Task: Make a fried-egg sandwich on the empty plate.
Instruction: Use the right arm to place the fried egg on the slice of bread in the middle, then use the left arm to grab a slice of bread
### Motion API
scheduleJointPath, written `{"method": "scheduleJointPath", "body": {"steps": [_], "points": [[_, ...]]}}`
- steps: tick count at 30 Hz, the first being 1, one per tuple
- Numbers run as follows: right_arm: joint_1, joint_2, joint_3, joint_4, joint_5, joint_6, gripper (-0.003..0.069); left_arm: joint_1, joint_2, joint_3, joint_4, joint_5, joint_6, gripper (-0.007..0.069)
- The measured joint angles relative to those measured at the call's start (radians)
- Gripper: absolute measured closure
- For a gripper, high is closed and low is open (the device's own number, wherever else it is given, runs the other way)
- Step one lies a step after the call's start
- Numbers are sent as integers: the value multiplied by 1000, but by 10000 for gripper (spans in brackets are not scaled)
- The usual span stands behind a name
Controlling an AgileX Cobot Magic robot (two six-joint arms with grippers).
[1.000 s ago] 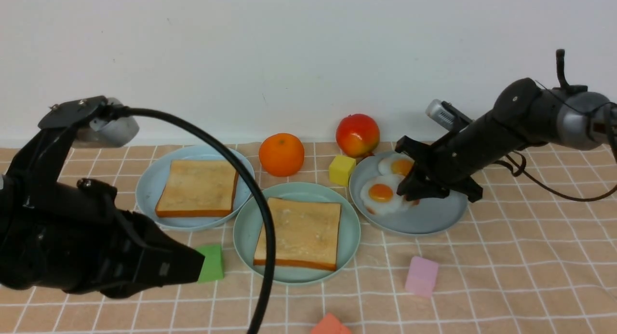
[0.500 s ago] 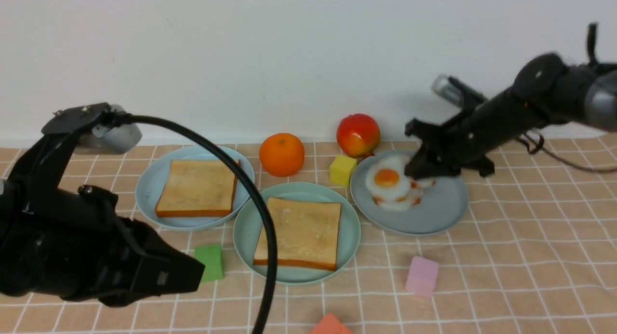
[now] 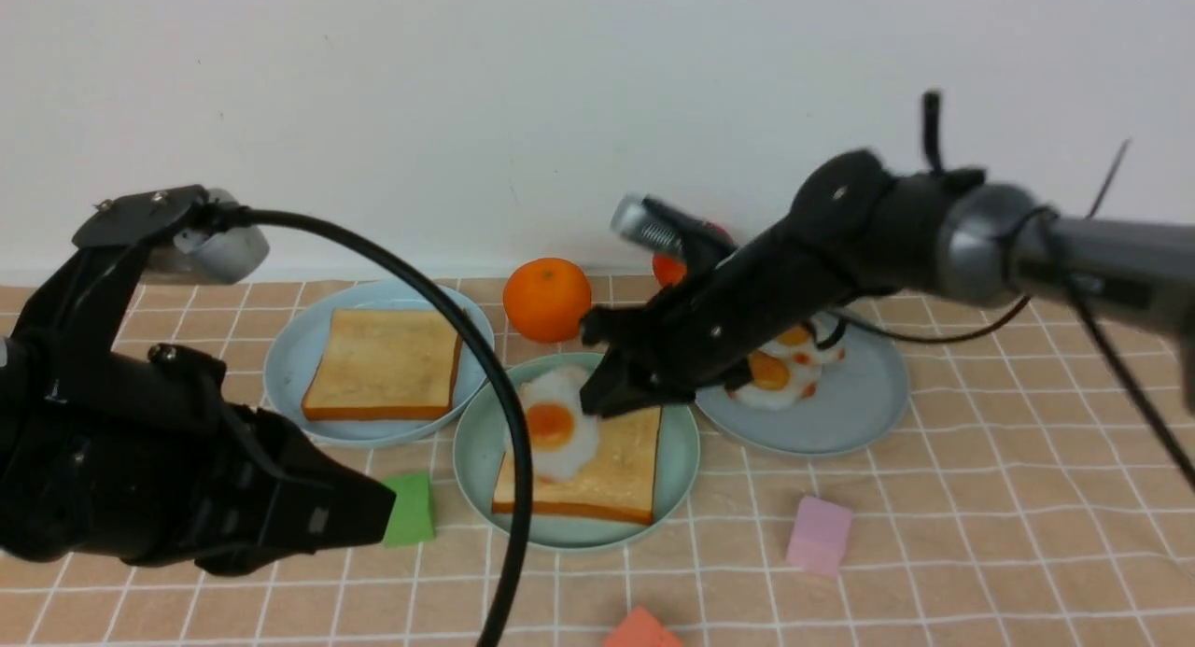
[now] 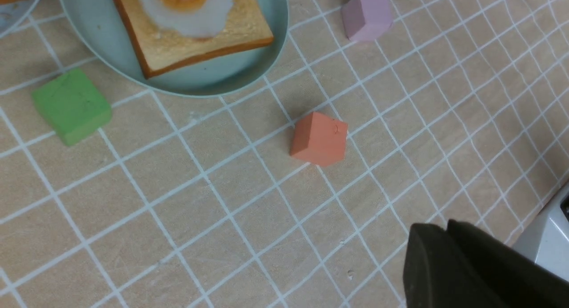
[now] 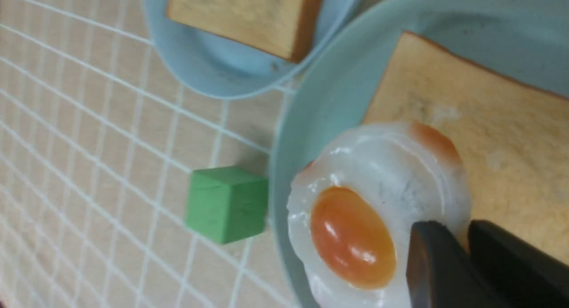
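The right tool (image 3: 600, 402) has swung over from the grey-blue plate (image 3: 840, 418) to the mint-green plate (image 3: 674, 484). It brought a fried egg (image 3: 553, 429) along, and it still holds that egg just over the toast (image 3: 611, 470) there.

Round mint-green plate (image 3: 680, 460) at centre front, golden-tan toast slice (image 3: 607, 460) flat on it, fried egg (image 3: 553, 429) with orange yolk held just over that slice's far left corner, second toast slice (image 3: 383, 364) flat on the pale blue plate (image 3: 285, 367) to the left

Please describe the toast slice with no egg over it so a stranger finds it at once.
On the checked cloth, find the pale blue plate, leftmost of three. The toast slice on it is bare; the other slice, on the mint-green plate, has an egg held just over it.
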Motion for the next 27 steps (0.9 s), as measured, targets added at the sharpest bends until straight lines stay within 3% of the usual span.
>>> {"method": "scheduleJointPath", "body": {"steps": [1, 5, 9, 14, 19, 22, 27], "points": [[1, 5, 0, -4, -2, 2, 548, 0, 0, 0, 2, 0, 0, 572], [1, 12, 0, -60, -12, 11, 404, 0, 0, 0, 26, 0, -23, 566], [-8, -35, 0, -140, 8, 5, 198, 0, 0, 0, 51, -2, -32, 562], [-28, -201, 0, -206, 63, -73, 89, 0, 23, 0, 109, -122, -40, 554], [-28, -397, 0, -211, 166, -163, 123, 0, 114, -3, 134, -380, -140, 554], [-27, -543, 15, -207, 272, -237, 253, 34, 233, -72, 155, -402, -221, 554], [-27, -756, 167, -191, 310, -279, 510, 175, 423, -260, 144, -235, -279, 549]]}}
